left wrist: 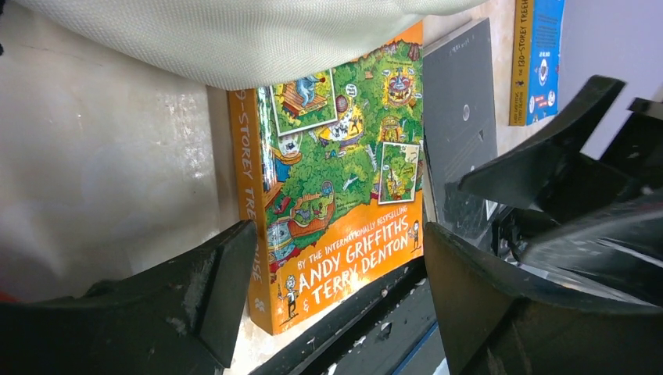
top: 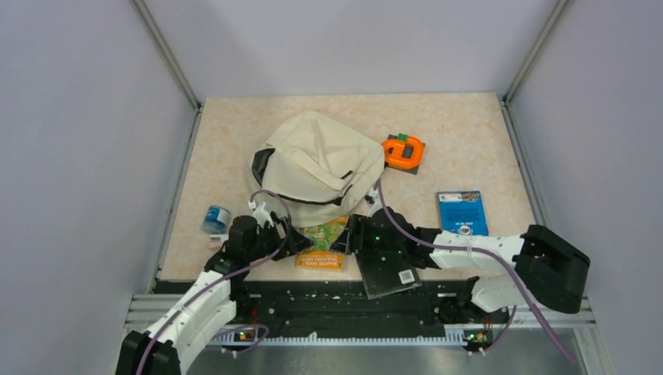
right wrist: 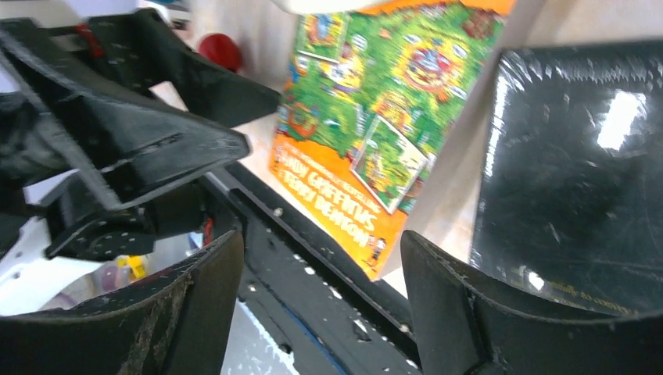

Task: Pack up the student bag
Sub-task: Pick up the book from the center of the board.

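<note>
The cream student bag (top: 322, 166) lies in the middle of the table, its edge over the top of an orange and green book (top: 322, 242). The book (left wrist: 344, 180) lies flat at the table's near edge and also shows in the right wrist view (right wrist: 367, 117). My left gripper (left wrist: 336, 273) is open, its jaws on either side of the book's near end, not touching it. My right gripper (right wrist: 320, 289) is open and empty, over the table at the book's right edge. The bag fabric (left wrist: 234, 39) fills the top of the left wrist view.
A black wrapped notebook (top: 388, 269) lies right of the orange book, overhanging the front rail. A blue book (top: 462, 211) lies at right, an orange tape dispenser (top: 403, 151) just right of the bag, a small blue-white roll (top: 216, 219) at left. Grey walls stand on three sides.
</note>
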Motion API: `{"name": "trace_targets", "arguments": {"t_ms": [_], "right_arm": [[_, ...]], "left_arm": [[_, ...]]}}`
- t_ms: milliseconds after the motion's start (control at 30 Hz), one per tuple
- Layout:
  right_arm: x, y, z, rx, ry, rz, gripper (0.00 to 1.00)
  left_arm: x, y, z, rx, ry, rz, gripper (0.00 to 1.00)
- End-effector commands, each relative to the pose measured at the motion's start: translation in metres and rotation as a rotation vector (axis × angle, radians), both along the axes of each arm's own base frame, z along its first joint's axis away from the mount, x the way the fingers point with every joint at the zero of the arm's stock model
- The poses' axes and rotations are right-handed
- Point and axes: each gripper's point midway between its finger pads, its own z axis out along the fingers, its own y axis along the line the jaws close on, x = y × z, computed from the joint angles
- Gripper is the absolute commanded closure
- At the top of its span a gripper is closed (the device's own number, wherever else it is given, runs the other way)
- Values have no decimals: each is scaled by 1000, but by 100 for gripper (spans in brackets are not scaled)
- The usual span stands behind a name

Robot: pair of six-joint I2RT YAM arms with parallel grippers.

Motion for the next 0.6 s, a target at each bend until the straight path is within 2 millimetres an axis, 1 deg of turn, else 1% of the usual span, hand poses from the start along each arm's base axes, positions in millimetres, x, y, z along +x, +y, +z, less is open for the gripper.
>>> {"name": "trace_targets", "arguments": {"t_ms": [0,33,200,333,467,567], "right_arm": [[1,7,-12,15,32,-75,29],[1,7,-16,0,29,-84,29],[-1,13,-29,-6,42,-91,29],[-4,21,-45,-29,67,-72,29],[-3,27,-52,-35,74,-62,29],[-3,29,-49,-18,69,-60,30]], "left_arm": [[1,-3,-4,-15,-10,3,17],[-1,-4,-6,-14,-3,2,17],[-1,-8,-3,-33,-14,-2,17],[-3,-11,-7,-36,4,-5,17],[-9,-16,-14,-32,47,-24,17],[-12,-23,-14,-48,61,-42,17]]}}
